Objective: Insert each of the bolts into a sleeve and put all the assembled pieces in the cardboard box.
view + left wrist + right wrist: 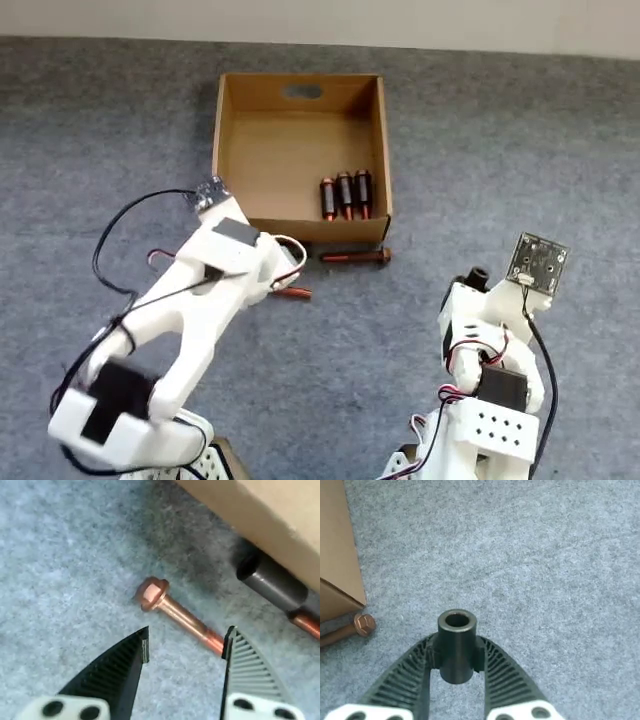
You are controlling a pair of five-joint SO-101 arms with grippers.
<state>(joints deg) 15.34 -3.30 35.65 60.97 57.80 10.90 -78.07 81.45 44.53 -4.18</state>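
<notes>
A copper bolt (175, 612) lies on the grey carpet just ahead of my open left gripper (187, 641), its shaft end close to one fingertip. In the high view this bolt (295, 292) lies in front of the cardboard box (228, 140), beside the left gripper (288, 276). My right gripper (456, 650) is shut on a black sleeve (456, 630), held upright with its bore showing, at the right of the table (478, 277). Three assembled pieces (345, 195) lie inside the box at its front right.
Another bolt and a dark sleeve (355, 257) lie on the carpet against the box's front wall, also seen as a sleeve (272, 582) and a bolt head (364, 624). Box wall (270, 510) and box corner (337, 570) stand close by. Open carpet lies right of the box.
</notes>
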